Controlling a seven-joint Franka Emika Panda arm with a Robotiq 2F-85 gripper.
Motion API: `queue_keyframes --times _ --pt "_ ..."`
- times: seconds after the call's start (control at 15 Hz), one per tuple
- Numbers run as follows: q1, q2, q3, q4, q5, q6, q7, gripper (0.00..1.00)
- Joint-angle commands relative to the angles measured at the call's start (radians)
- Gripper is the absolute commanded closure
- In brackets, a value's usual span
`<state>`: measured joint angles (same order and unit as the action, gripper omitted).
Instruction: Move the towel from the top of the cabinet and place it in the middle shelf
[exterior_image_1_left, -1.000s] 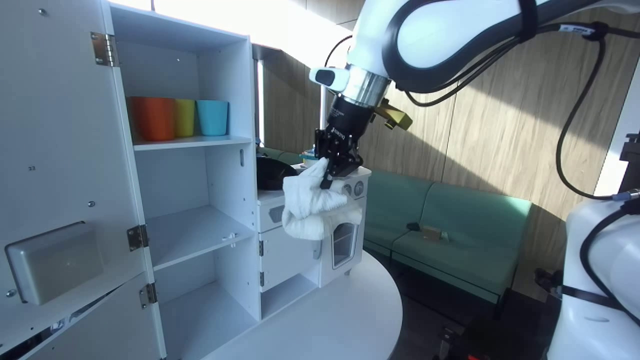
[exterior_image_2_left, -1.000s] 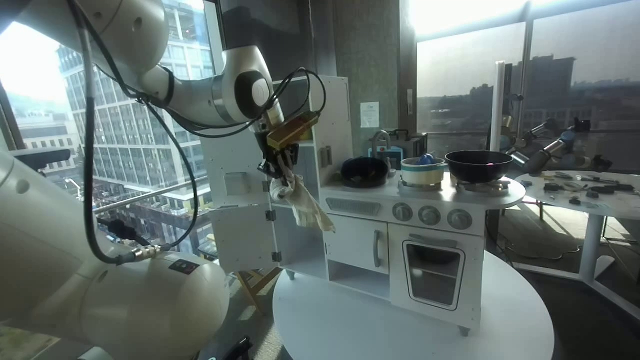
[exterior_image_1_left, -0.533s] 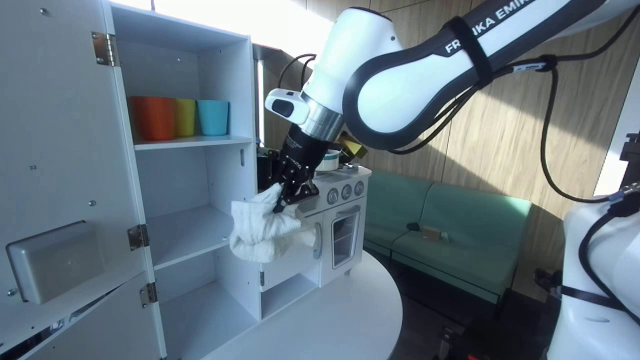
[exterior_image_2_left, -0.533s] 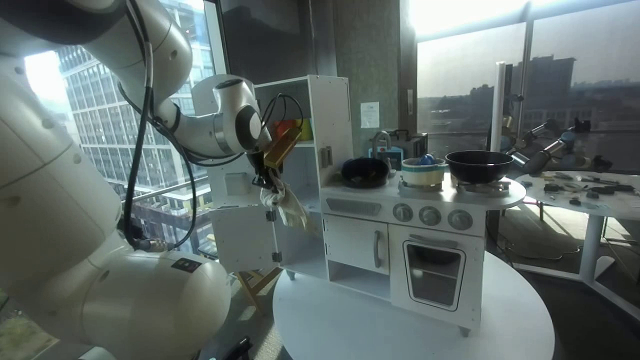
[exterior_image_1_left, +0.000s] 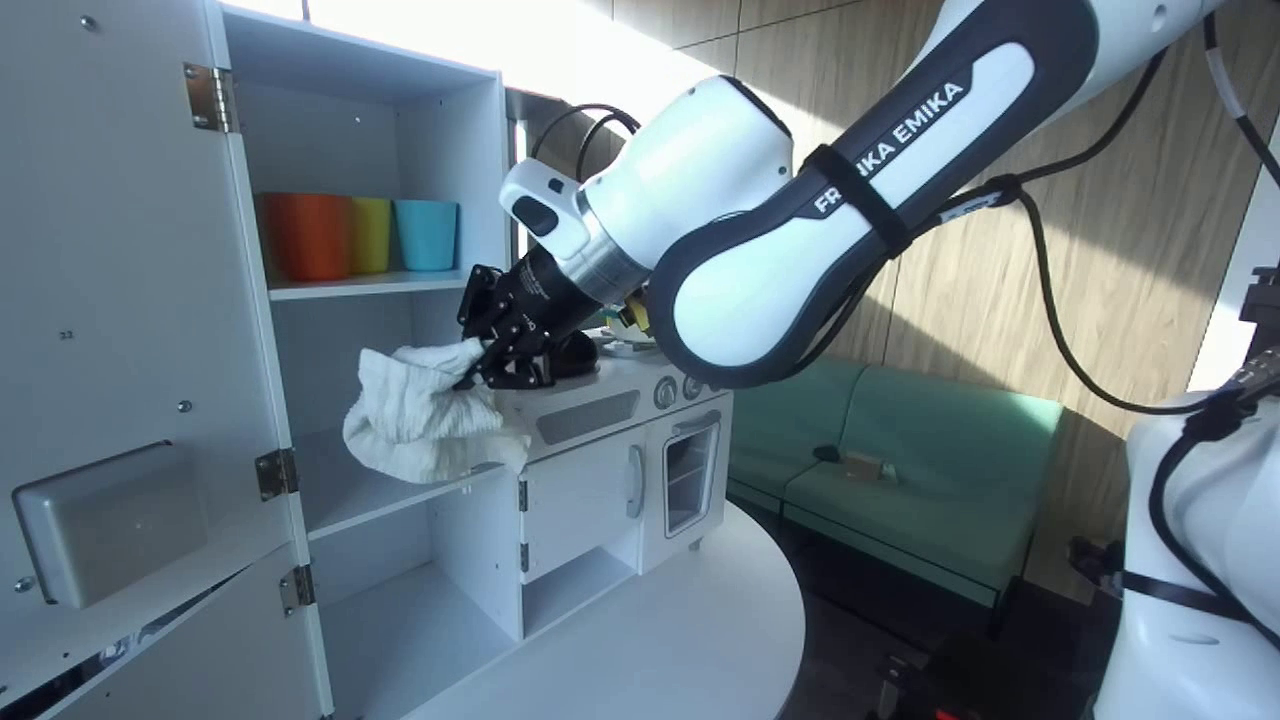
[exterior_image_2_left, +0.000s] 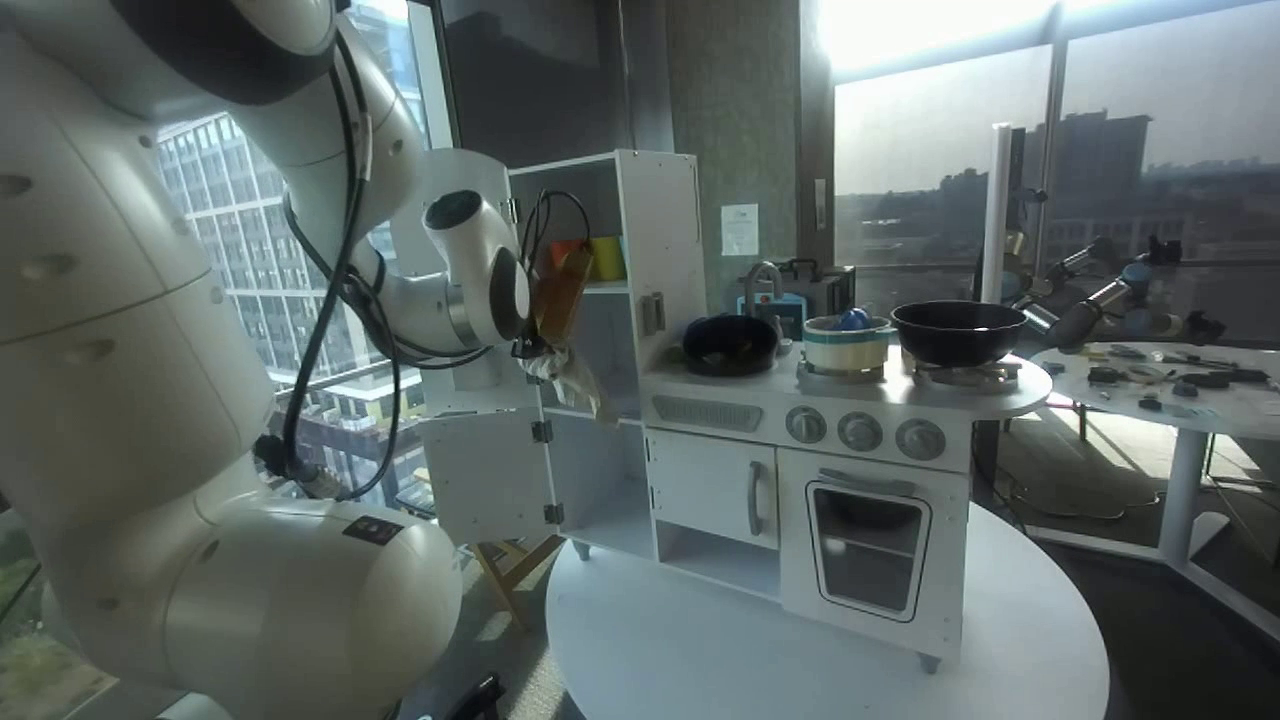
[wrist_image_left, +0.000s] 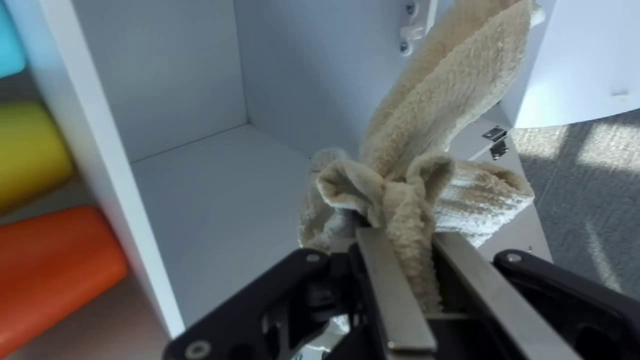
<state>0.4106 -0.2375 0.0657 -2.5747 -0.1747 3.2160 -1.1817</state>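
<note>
Since a second ago, the towel (exterior_image_1_left: 425, 410) has shifted from in front of the play stove (exterior_image_1_left: 580, 490) to the mouth of the compartment above the middle shelf (exterior_image_1_left: 335, 490), and the gripper (wrist_image_left: 410, 237) has tipped from a steep slant to a flatter one. The off-white cloth hangs bunched with loose folds drooping; whether any fold touches the shelf, I cannot tell. Condition of the gripper: clamped on the towel, which is gathered into a narrow neck between the two fingers in the wrist view. The arm (exterior_image_1_left: 770, 295) comes down from the upper right in an exterior view, forearm sloping, wrist bent, fingertips aimed toward the cabinet (exterior_image_1_left: 455, 130).

Edges: the upper shelf (exterior_image_1_left: 380, 287), bearing an orange cup (exterior_image_1_left: 308, 237), a yellow cup (exterior_image_1_left: 370, 235) and a light-blue cup (exterior_image_1_left: 426, 236), runs above the towel; in the wrist view, bare panel shows between its board and the cloth. On the hinge side, a strip of open compartment parts the towel from the door (exterior_image_1_left: 120, 320), which stands swung wide. On the opposite side, an exterior view puts the side panel (exterior_image_2_left: 668, 230) near the gripper, and the black pan (exterior_image_2_left: 730, 345) past that panel.
</note>
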Motion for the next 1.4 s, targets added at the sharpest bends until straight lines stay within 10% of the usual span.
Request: queue_keyframes --times 0.0,0.4,1.27,1.33 --pt "0.021 0.112 -0.042 0.035 -0.033 0.24 -0.055 0.92" --pt "-0.112 0.266 0.029 0.072 -0.174 0.444 0.028 0.92" --pt "-0.085 0.384 -0.051 0.149 -0.141 0.473 -0.043 0.92" --pt "-0.044 0.55 -0.06 0.243 -0.04 0.53 -0.129 0.91"
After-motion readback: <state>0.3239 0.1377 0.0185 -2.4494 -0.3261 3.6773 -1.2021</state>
